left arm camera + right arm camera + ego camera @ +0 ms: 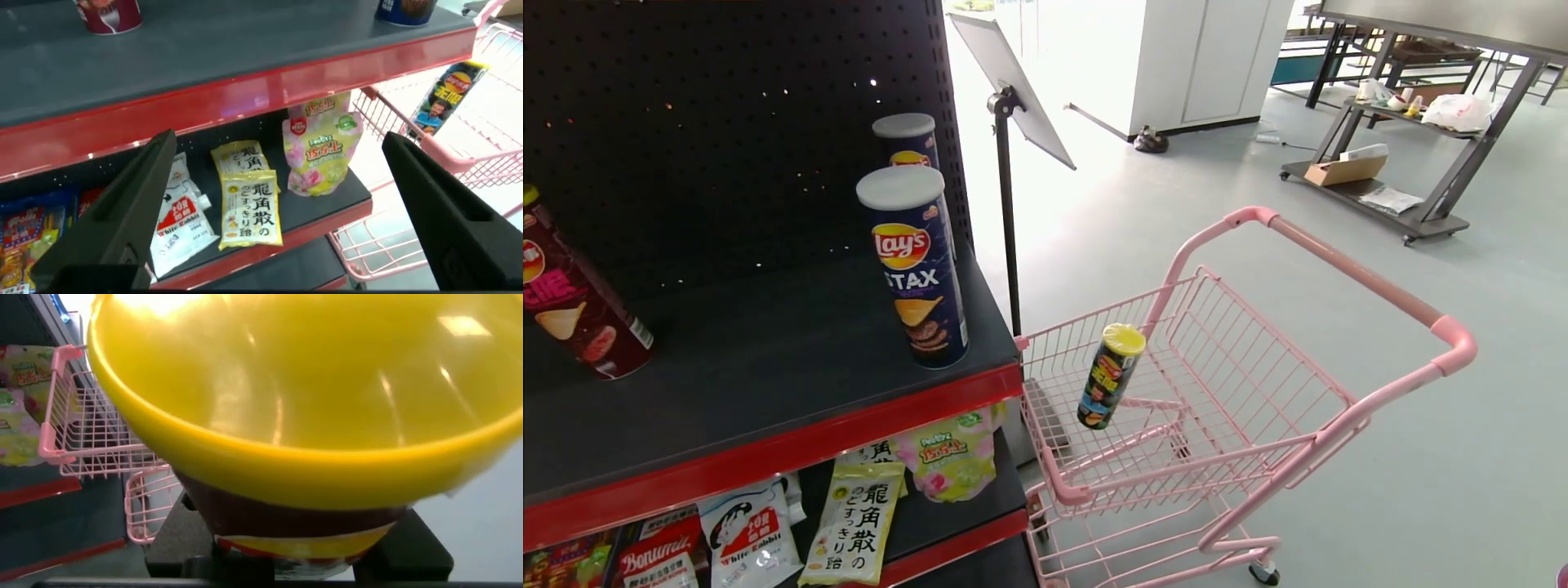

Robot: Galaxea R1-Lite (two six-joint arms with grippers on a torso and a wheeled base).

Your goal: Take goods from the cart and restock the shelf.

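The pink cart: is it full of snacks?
No, the pink cart has just one can with a yellow lid showing in its wire basket, standing tilted.

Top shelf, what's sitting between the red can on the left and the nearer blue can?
Nothing. In the head view the dark shelf board between the red can and the nearer blue can is bare.

Cart (pixel 1372 282) right of shelf (pixel 768 359), can (pixel 1111 376) inside it (on the shelf, front tube (pixel 916 269) stands before rear tube (pixel 907 139)).
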